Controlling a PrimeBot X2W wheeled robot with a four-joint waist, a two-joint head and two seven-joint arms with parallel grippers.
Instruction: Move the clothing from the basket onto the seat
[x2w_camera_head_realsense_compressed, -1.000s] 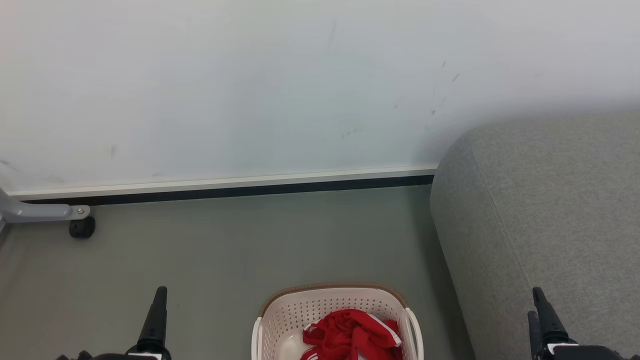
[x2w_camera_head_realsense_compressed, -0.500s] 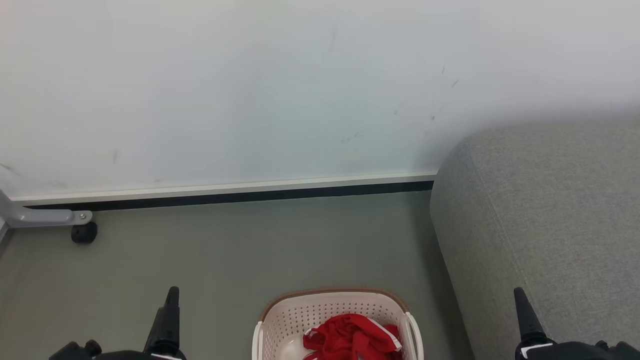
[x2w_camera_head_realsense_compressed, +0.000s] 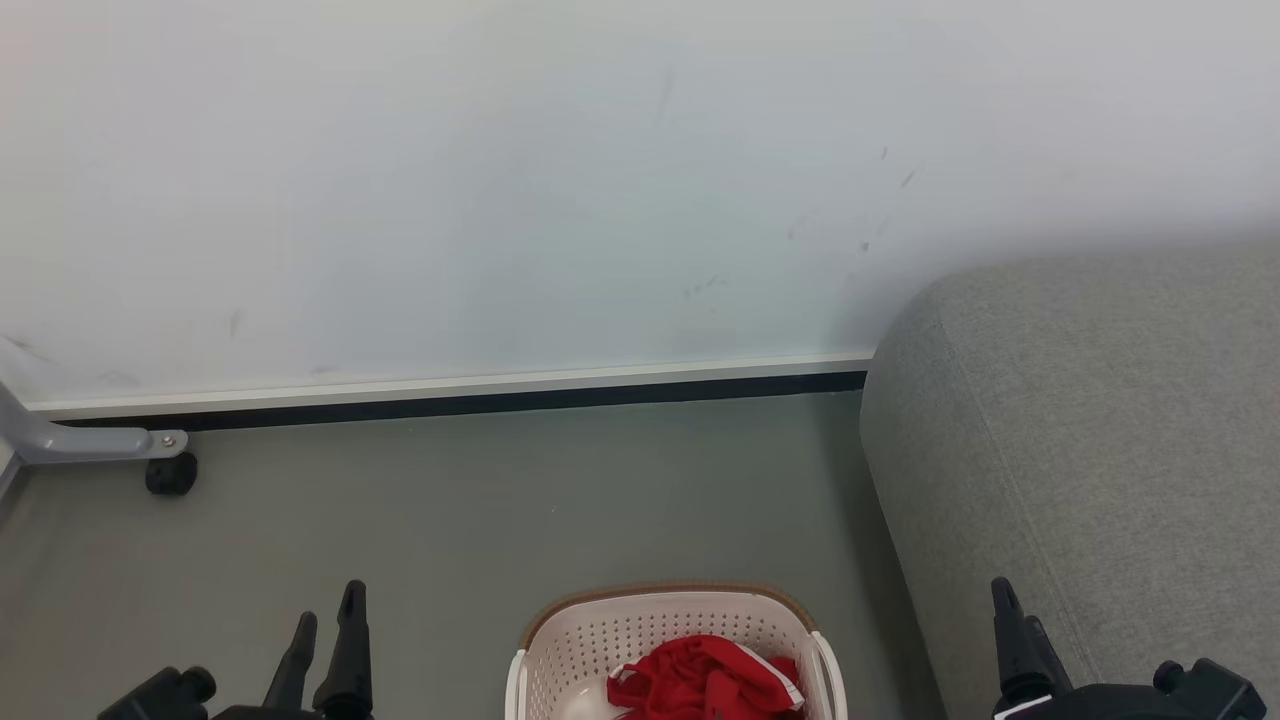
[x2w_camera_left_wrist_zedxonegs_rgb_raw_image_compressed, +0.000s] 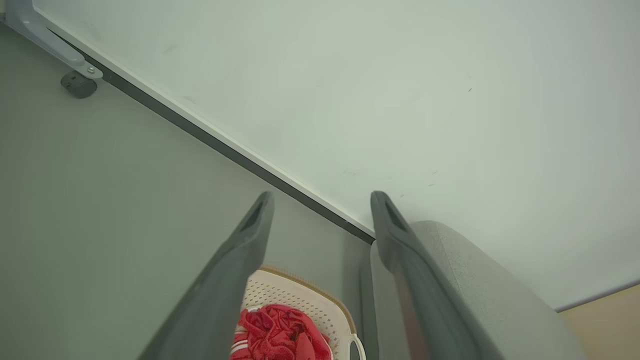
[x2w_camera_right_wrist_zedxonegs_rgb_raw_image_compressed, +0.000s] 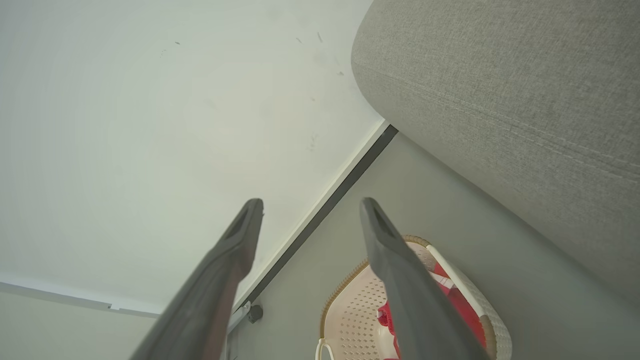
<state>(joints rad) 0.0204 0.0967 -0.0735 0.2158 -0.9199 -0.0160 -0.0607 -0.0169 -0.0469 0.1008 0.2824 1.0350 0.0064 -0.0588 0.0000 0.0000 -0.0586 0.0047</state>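
The cream basket with a brown rim stands on the floor at the bottom centre of the head view, with the red, white-edged clothing bunched inside it. To its right rises the grey seat. My left gripper hovers open to the left of the basket, and my right gripper is open in front of the seat's edge. In the left wrist view the open left gripper frames the basket, clothing and seat. The right wrist view shows the open right gripper, basket, clothing and seat.
A white wall with a dark baseboard runs behind the grey floor. A grey metal leg with a black caster sits at the far left by the wall.
The head camera has tilted, so the scene sits slightly lower. My left gripper has turned so both fingers show; my right gripper has shifted left toward the basket. Both stay open.
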